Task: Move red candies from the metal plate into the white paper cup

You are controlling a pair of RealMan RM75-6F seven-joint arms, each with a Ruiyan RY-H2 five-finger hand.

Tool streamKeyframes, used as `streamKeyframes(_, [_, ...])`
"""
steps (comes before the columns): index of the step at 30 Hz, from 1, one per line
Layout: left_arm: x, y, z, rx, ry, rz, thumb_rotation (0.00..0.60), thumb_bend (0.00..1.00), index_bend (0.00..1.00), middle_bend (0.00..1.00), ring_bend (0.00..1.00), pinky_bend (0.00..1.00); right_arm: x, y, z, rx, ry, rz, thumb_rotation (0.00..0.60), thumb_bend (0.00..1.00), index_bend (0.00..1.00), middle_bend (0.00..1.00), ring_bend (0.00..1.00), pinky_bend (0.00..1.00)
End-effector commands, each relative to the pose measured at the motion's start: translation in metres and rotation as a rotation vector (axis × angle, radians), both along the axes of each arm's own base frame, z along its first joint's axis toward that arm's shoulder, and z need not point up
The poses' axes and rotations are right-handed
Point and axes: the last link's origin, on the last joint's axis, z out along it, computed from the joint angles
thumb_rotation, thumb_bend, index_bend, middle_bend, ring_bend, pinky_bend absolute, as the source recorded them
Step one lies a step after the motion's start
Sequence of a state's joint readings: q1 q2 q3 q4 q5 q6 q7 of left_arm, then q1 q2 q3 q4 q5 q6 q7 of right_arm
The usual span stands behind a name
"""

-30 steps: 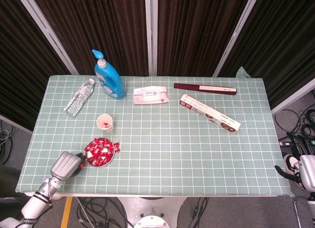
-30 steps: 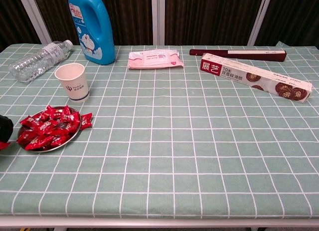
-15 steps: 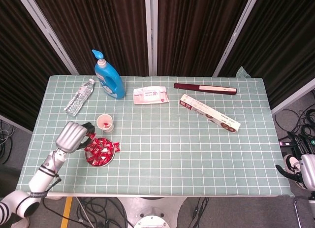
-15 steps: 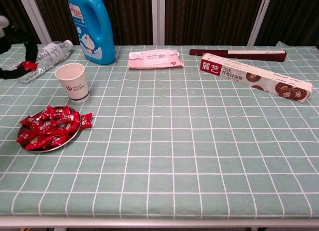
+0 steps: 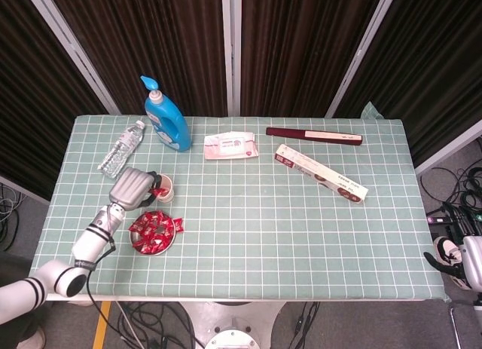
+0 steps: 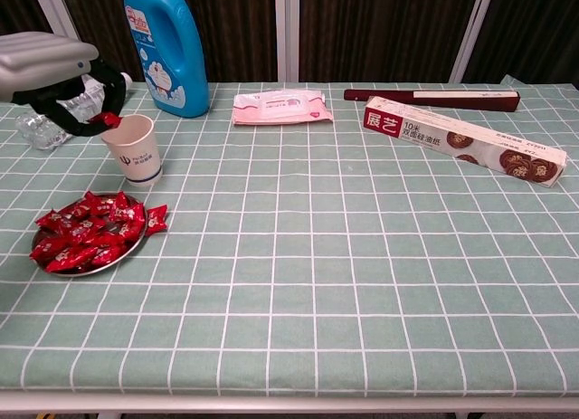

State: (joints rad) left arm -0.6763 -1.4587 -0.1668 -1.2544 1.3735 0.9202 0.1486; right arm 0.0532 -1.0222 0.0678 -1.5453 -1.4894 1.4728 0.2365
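My left hand (image 6: 54,71) pinched one red candy (image 6: 110,119) at its fingertips, just over the rim of the white paper cup (image 6: 132,147). The metal plate (image 6: 122,254) lay near the cup, heaped with red candies (image 6: 86,233). My right hand (image 5: 468,262) hung off-table; its fingers were indistinct.

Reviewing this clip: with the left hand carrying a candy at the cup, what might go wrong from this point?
The left hand pinches a red candy right at the rim of the white paper cup, not clearly over its middle; released now, it may land on the table. The fingers sit close to the light cup and might tip it. One candy already hangs over the metal plate edge.
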Motion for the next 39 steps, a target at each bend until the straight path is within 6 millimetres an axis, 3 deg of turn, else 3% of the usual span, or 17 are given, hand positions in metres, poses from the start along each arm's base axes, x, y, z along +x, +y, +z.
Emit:
streamKeyframes(1, [-0.001,0.005,-0.006,-0.003,0.002,0.017,0.6,0.41,0.59,0.58,0.97,1.0,0.0,0.0,0.0,-0.001,0.0,-0.002,0.6,0.1,0.0,0.12,0.08,0.39])
streamKeyframes(5, [-0.002,0.007,-0.009,-0.002,-0.001,0.023,0.6,0.4,0.56,0.55,0.96,1.0,-0.001,0.001,0.0,-0.001,0.0,-0.007,0.6,0.1,0.0,0.12,0.08,0.39])
streamKeyframes(9, [-0.003,0.008,-0.01,-0.001,0.017,0.027,0.6,0.34,0.43,0.47,0.95,1.0,-0.002,0.002,0.0,-0.002,0.0,-0.01,0.6,0.1,0.0,0.12,0.08,0.39])
streamKeyframes(13, [-0.003,0.005,-0.007,0.024,0.033,0.015,0.6,0.3,0.37,0.4,0.94,1.0,-0.002,0.002,0.001,-0.004,-0.001,-0.008,0.6,0.1,0.0,0.12,0.08,0.39])
streamKeyframes(21, [0.022,-0.04,0.002,0.053,-0.015,-0.165,0.6,0.27,0.39,0.4,0.93,1.0,0.0,0.0,0.0,0.002,0.003,0.0,0.6,0.1,0.0,0.12,0.08,0.39])
streamKeyframes(27, [0.036,-0.066,-0.027,-0.077,0.008,-0.209,0.6,0.27,0.43,0.43,0.94,1.0,0.001,0.0,-0.001,0.005,0.001,0.006,0.6,0.1,0.0,0.12,0.08,0.39])
streamKeyframes(33, [0.038,-0.065,-0.056,-0.159,0.045,-0.127,0.6,0.27,0.43,0.43,0.94,1.0,-0.001,0.002,0.0,0.001,-0.001,0.0,0.6,0.1,0.0,0.12,0.08,0.39])
streamKeyframes(39, [0.041,-0.066,-0.074,-0.176,0.096,-0.069,0.6,0.27,0.43,0.45,0.94,1.0,0.0,0.002,0.0,0.002,-0.002,0.002,0.6,0.1,0.0,0.12,0.08,0.39])
